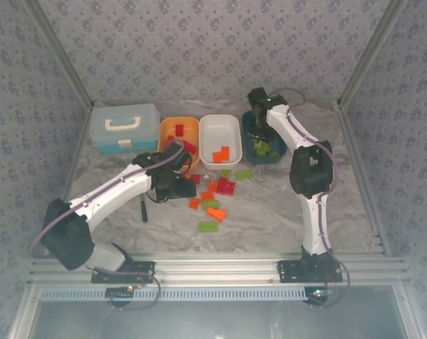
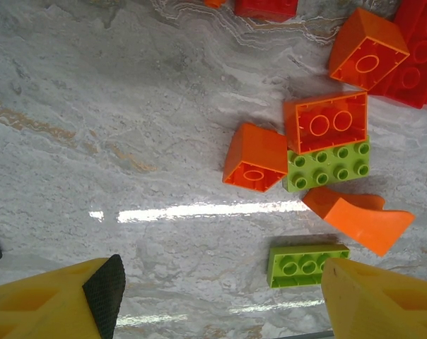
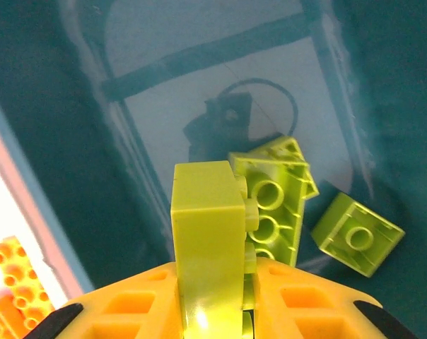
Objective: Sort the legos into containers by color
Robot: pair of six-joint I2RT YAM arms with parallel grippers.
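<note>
A marbled grey table (image 1: 270,219) sat inside patterned walls, with two arms bolted at its near edge. The left arm (image 1: 107,194) reached in over the middle of the table. The right arm (image 1: 312,198) stood tall and bent forward to the far right.

Along the far edge, from left to right, stood a light blue lidded case (image 1: 124,127), an orange tray (image 1: 165,134), a white tray (image 1: 220,119) and a dark teal tray (image 1: 266,161).

The left gripper (image 2: 224,289) hovered over the tabletop with its yellow fingers (image 2: 104,286) spread apart and nothing between them. The right gripper (image 3: 217,311) hung over the teal tray, clamped on a lime green brick (image 3: 206,233) standing upright in its jaws.

Red bricks (image 1: 179,130) lay in the orange tray, orange bricks (image 1: 221,154) in the white tray, and lime bricks (image 3: 356,234) on the teal tray's floor. A loose scatter of legos (image 1: 213,194) in red, orange and lime lay on the table in front of the trays, just right of the left gripper. One lime studded brick (image 2: 305,265) lay just beside that gripper's right finger.

A thin black tool (image 1: 143,210) lay on the table near the left arm.
</note>
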